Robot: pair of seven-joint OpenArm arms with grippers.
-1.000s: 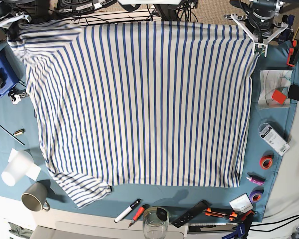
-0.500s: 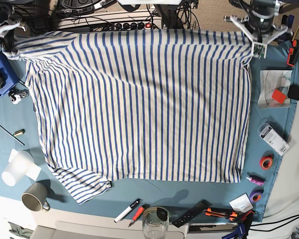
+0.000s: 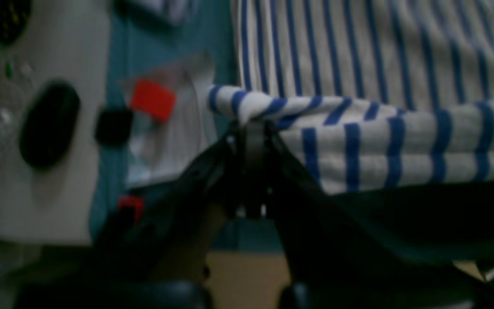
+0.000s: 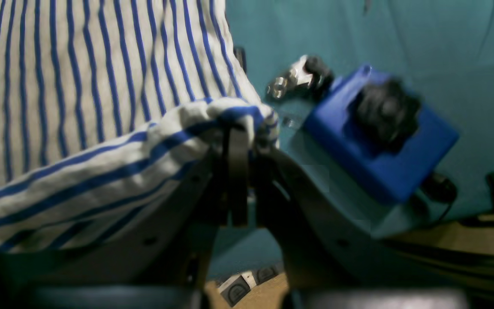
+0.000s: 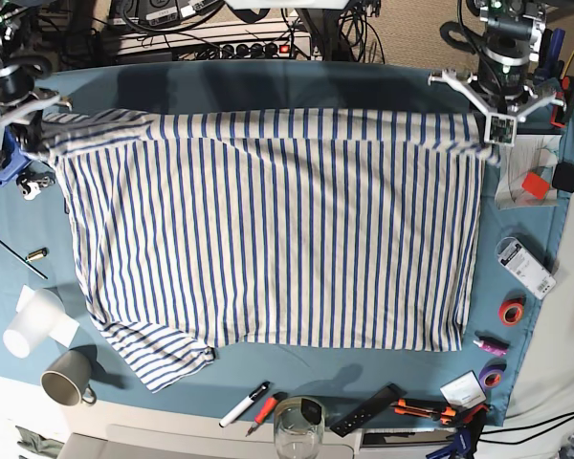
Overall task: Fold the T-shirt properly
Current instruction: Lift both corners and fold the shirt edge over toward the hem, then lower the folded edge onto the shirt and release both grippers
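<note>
**No legible text in any view**

Nothing can be read. The small white packet [image 5: 525,265] at 3 o'clock on the teal table cloth [image 5: 268,368] carries dark print, too small to make out. The white card [image 5: 456,390] at 5 o'clock bears a mark, also unreadable. Both wrist views are too blurred for lettering.

base: bright, even, sharp | wrist views: dim, soft focus, blurred backgrounds, dark lower foreground
</note>
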